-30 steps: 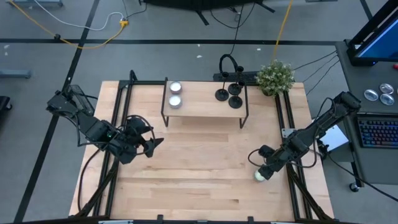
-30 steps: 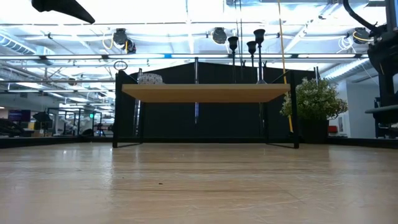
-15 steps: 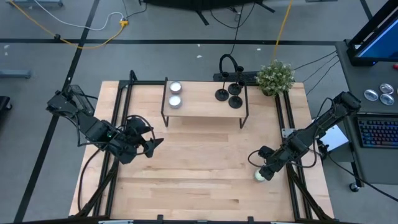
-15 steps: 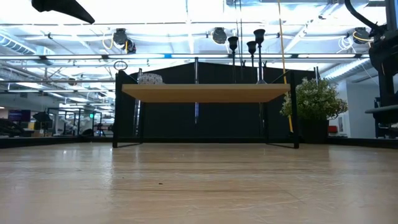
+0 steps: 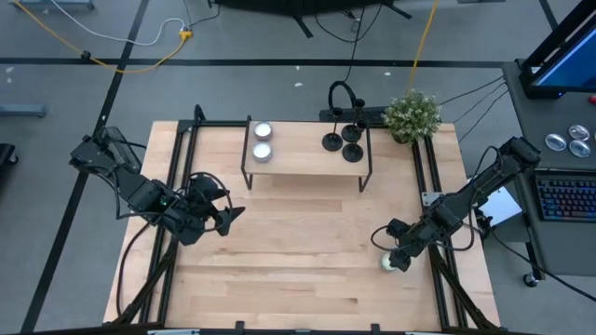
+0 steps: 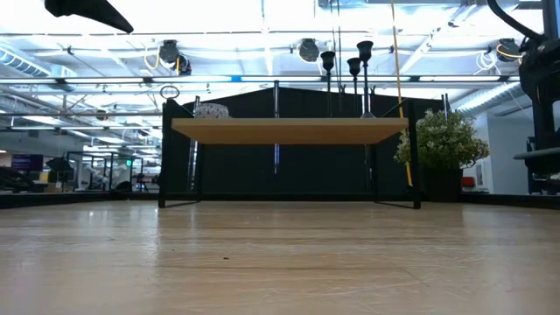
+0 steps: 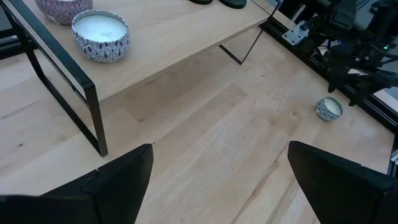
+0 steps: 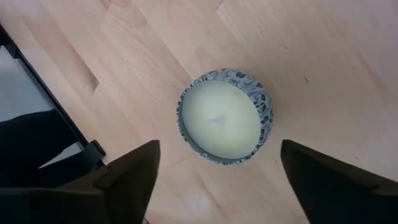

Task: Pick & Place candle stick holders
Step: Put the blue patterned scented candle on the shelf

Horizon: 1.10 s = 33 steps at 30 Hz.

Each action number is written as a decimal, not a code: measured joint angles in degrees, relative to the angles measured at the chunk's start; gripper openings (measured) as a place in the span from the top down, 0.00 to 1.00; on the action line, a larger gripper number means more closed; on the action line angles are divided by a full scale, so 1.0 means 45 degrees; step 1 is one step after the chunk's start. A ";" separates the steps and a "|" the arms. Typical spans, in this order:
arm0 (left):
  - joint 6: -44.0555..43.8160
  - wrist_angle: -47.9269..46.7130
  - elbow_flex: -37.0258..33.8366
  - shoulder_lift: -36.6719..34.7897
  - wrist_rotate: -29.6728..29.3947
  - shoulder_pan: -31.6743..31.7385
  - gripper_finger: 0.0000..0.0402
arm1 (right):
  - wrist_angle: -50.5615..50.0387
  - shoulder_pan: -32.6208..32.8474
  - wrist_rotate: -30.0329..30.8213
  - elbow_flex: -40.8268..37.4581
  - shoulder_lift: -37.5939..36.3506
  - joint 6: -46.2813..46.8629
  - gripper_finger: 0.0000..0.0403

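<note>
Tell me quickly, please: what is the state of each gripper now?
Left gripper: open, holding nothing, above the table's left side.
Right gripper: open, fingers apart either side of a small candle tin on the table, not gripping it.

No legible txt anywhere.
</note>
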 joint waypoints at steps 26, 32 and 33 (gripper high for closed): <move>-0.0063 -0.0005 0.0000 0.0005 0.0641 0.0000 0.05 | -0.0024 0.3564 0.3949 0.0000 0.0000 0.0349 0.03; -0.0073 -0.0005 0.0000 0.0005 0.0641 0.0002 0.07 | -0.0024 0.5011 0.5425 0.0000 0.0008 0.1658 0.03; -0.0071 -0.0005 0.0000 0.0005 0.0641 0.0000 0.07 | 0.0014 0.5177 0.5493 -0.0019 0.0024 0.1812 0.03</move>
